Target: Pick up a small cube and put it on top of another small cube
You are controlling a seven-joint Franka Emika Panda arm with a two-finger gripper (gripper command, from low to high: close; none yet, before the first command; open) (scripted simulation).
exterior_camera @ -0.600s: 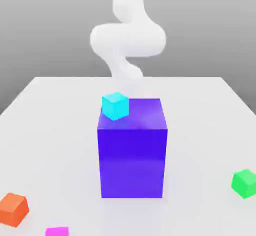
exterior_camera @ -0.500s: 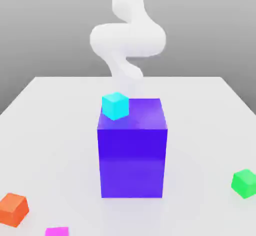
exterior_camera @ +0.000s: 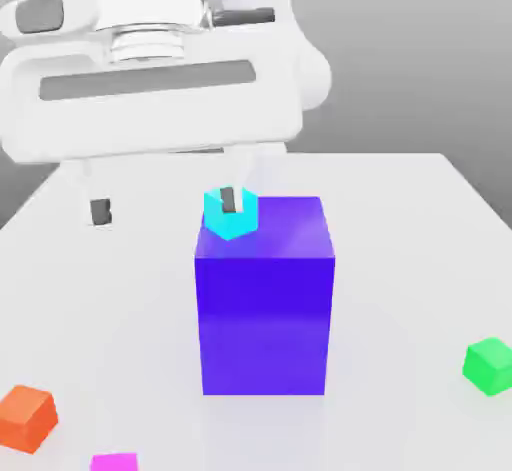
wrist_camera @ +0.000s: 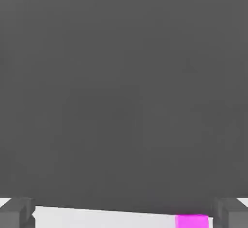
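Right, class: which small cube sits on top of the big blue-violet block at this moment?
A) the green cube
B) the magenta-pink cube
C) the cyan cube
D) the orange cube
C: the cyan cube rests on the top face of the blue-violet block near its corner on the exterior view's left, while the orange cube, green cube and magenta-pink cube lie on the table.

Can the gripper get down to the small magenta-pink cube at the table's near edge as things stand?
Probably yes. The gripper hangs with jaws open, and the small magenta-pink cube lies alone on the white table, apart from the orange cube and the tall blue-violet block.
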